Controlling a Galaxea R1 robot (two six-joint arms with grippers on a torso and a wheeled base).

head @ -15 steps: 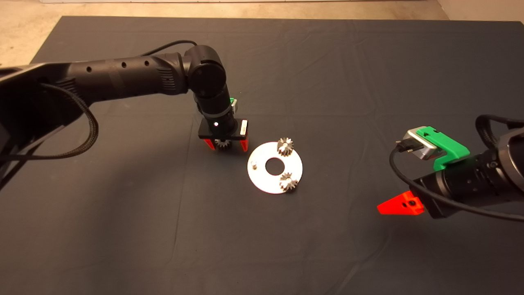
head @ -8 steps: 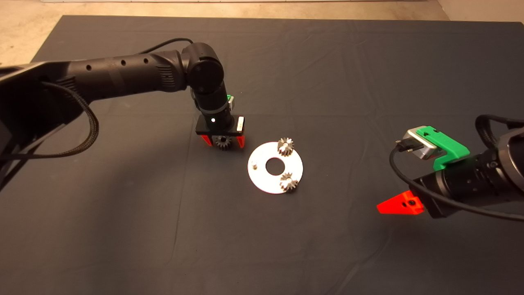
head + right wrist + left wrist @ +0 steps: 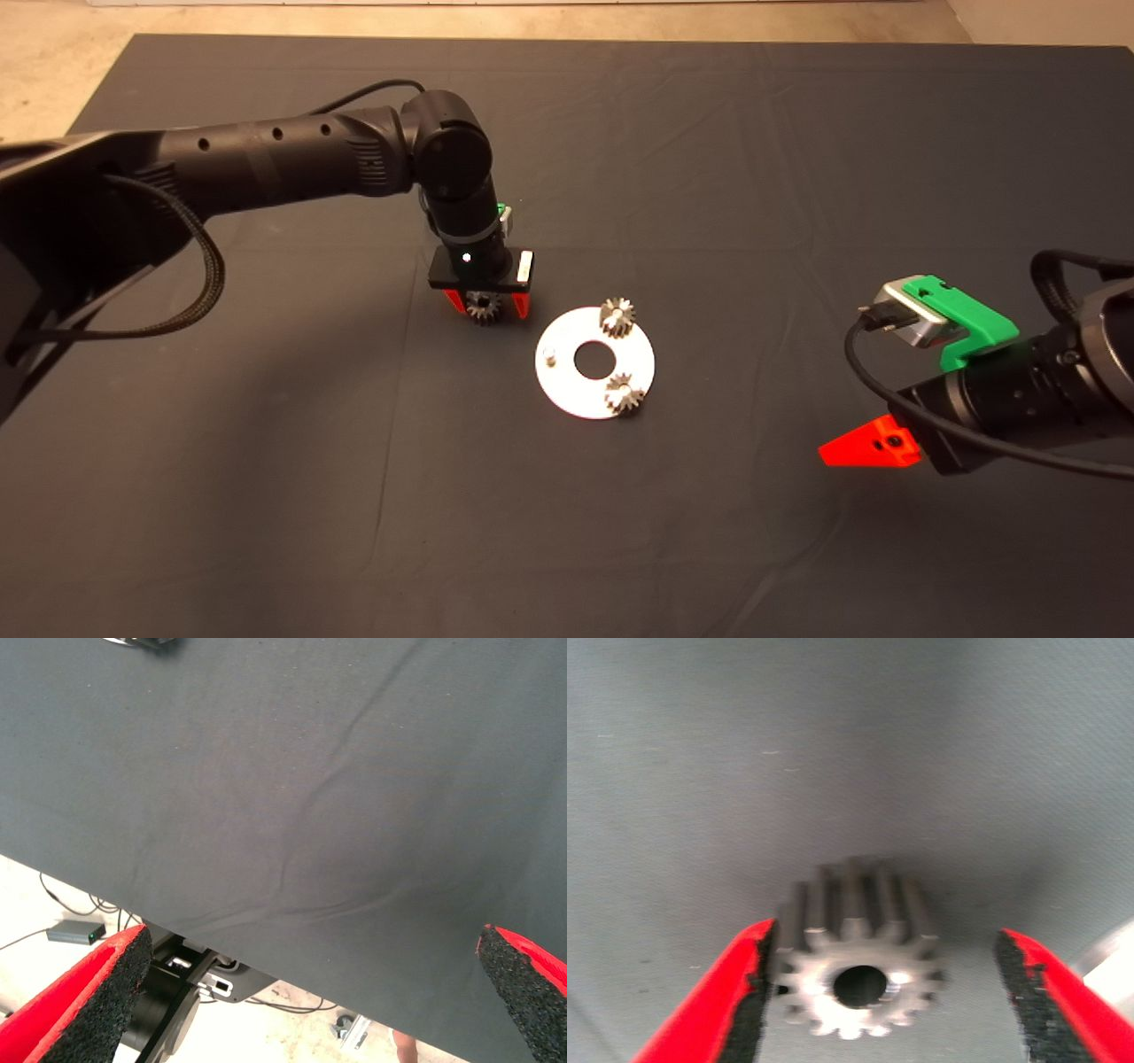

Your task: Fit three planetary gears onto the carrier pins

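Three small dark grey shiny metal toothed gears are in sight, each with a round centre hole. Two sit on the flat round silver-white disc [image 3: 567,390] with a large centre hole: one gear [image 3: 617,316] at its far edge, another [image 3: 625,394] at its near edge. The third gear [image 3: 484,307] lies between the left gripper's [image 3: 485,304] red fingers, just beside the disc on the dark mat [image 3: 266,496] that covers the table. Of the three short silvery pegs standing on the disc, one bare peg [image 3: 549,358] shows on the side nearest the left gripper; the other two are covered by their gears.

The left gripper points straight down over the third gear. Its jaws stand wider than the gear: in the left wrist view one black pad [image 3: 757,988] touches or nearly touches the gear's [image 3: 855,966] teeth, while the other pad [image 3: 1032,1001] stands clearly apart from it. So the jaws are still closing, not yet clamped. A pale edge of the disc [image 3: 1112,961] shows just beyond that far pad.

The right gripper [image 3: 873,443] hangs over the mat well away from the disc, its jaws spread wide with nothing between the two black pads [image 3: 97,997].
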